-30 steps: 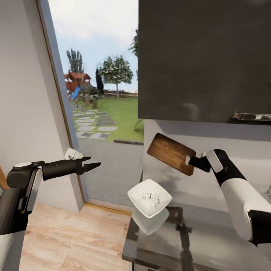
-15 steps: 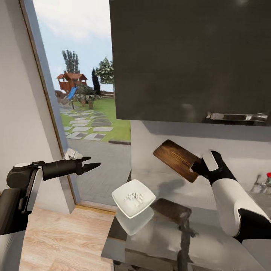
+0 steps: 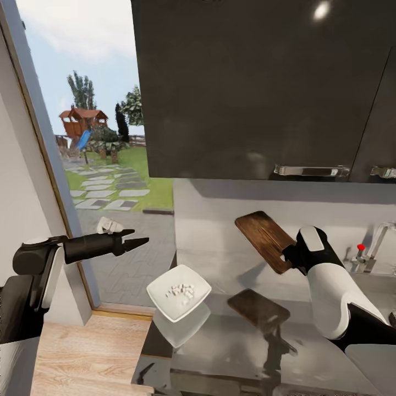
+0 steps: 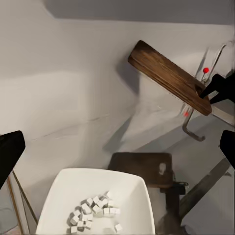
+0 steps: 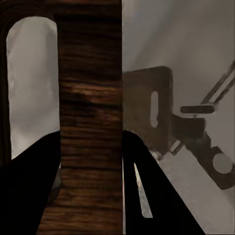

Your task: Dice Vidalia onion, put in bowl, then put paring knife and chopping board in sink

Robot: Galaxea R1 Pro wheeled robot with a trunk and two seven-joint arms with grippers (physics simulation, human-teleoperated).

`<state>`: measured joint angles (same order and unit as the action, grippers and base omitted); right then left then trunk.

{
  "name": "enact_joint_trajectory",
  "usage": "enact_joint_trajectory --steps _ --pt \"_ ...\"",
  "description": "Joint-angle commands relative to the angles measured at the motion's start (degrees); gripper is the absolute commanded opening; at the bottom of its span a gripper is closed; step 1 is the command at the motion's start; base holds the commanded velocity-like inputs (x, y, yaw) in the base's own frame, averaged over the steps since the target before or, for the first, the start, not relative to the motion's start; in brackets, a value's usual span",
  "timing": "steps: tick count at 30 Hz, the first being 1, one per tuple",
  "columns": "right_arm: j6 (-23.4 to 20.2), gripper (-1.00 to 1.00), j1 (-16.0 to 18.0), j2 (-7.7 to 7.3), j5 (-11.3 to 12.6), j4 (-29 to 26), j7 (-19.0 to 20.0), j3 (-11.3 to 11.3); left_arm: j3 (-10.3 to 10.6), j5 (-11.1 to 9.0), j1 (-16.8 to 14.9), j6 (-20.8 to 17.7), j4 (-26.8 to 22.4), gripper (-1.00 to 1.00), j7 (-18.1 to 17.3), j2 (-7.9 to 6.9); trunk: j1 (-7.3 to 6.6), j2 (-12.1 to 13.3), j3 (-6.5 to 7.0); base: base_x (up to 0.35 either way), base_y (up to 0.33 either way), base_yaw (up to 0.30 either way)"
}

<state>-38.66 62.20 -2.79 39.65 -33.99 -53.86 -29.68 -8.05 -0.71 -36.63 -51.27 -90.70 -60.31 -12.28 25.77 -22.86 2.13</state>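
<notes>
The right gripper (image 3: 287,254) is clenched on the handle end of the chopping board (image 3: 265,240), which it carries tilted in the air at centre right of the head view, above the grey countertop (image 3: 308,335) and clear of it; the right wrist view shows the board (image 5: 88,122) pinched between the dark fingers beside its slot hole. Judging by this, the dicing is done and the step in hand is taking the board to the sink. The chrome tap (image 3: 377,242) with its red dot stands at the right edge of the frame, so the next move likely calls for a swing rightward and a lowering into the basin, which is hardly in view.

At lower centre the white bowl (image 3: 179,291) holds the diced onion (image 3: 180,290) and sits near the countertop's left end. The dark wall cabinet (image 3: 253,88) hangs close above the board, leaving little headroom; the wall is just behind. The left gripper (image 3: 137,241) hangs at middle left over the floor, jaws wide open and holding nothing, well apart from the bowl.
</notes>
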Motion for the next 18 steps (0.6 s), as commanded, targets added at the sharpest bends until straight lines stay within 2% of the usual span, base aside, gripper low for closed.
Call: enact_joint_trajectory --steps 1,6,18 --pt "-0.6 -1.0 0.0 0.01 -0.6 0.3 -0.5 0.0 0.0 -0.1 0.0 -0.5 0.0 1.0 -0.1 0.11 0.02 -0.1 0.02 0.0 0.0 -0.162" --pt "-0.5 -1.0 0.0 0.06 -0.5 0.9 -0.5 0.0 -0.1 -0.1 0.0 -0.5 0.0 1.0 0.0 0.29 0.02 -0.1 0.25 -0.061 -0.112 -0.132" --pt "-0.5 -1.0 0.0 0.07 -0.5 1.0 -0.3 0.0 -0.1 -0.1 0.0 -0.5 0.0 1.0 0.0 0.32 0.02 -0.1 0.35 -0.19 -0.247 -0.018"
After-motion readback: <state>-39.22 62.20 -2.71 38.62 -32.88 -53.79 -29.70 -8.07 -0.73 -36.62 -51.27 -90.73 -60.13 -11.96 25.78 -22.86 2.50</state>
